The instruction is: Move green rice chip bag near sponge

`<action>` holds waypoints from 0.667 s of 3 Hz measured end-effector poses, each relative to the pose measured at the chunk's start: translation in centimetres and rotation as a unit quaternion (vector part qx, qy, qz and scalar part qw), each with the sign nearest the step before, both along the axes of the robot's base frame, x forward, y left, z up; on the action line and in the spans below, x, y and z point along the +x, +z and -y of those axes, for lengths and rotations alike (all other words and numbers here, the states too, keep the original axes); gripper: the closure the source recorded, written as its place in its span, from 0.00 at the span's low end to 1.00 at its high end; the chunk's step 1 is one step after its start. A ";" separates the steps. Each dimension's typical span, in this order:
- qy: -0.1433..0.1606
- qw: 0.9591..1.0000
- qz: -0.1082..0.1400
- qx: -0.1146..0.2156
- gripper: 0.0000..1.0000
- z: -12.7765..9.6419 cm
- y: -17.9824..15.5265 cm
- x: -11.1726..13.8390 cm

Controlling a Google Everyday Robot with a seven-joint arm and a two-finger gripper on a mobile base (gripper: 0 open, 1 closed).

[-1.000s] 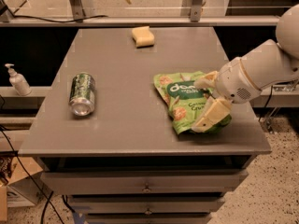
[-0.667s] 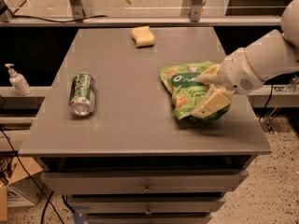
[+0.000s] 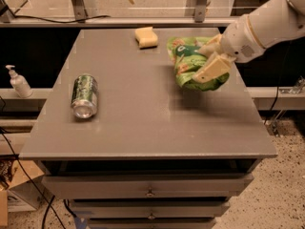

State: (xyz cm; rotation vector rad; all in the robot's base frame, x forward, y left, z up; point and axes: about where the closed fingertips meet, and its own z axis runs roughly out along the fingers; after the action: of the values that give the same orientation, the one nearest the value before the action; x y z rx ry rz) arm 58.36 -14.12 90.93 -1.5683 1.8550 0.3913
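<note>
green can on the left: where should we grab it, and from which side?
Mid-body of the green can, from above, closing left-right: it lies on its side, axis front-to-back. The tool is at back right, shut on the green rice chip bag.

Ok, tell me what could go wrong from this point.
1. The claw pinches the green rice chip bag at its right side only, seemingly raised above the table; the crinkly pouch could slip out before it is set down.
2. The sponge lies close to the table's far edge; a bag set down against it could push it toward that edge.
3. The bag hangs near the table's right edge, so a drop here might leave it overhanging.
</note>
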 end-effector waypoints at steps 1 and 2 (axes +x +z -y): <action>0.020 1.000 0.012 0.012 1.00 -2.2 1.5 3.6; 0.037 0.999 0.008 0.015 1.00 -4.5 1.0 6.0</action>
State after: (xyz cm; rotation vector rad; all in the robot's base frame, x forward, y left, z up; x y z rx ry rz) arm 64.32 -9.58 91.95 -1.6179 1.7757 0.4361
